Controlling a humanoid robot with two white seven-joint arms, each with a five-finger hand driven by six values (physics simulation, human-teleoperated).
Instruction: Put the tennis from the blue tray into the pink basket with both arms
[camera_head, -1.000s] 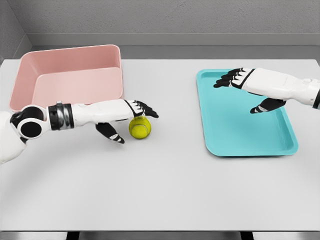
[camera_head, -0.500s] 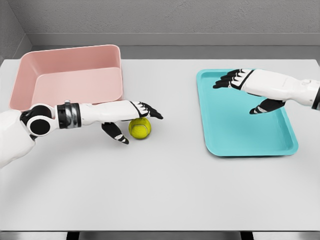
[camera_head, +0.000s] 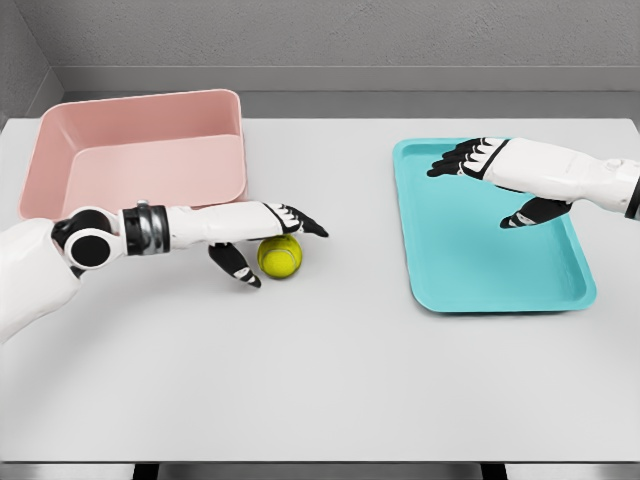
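Just off the pink basket (camera_head: 140, 150)'s front-right corner sits the tennis ball (camera_head: 280, 256), on the bare tabletop (camera_head: 330, 370), under the left hand (camera_head: 265, 232), fingers spread, thumb beside it, nothing gripped. It's round, no long axis. Right hand (camera_head: 495, 175) hovers open over the blue tray (camera_head: 480, 270), well apart.

I am seeing the yellow-green tennis ball (camera_head: 280, 257) lying on the white table, left of the frame centre, just below the pink basket (camera_head: 140, 150), which is sitting open in the upper left. The blue tray (camera_head: 480, 270) is lying flat at the right, well apart from the ball.
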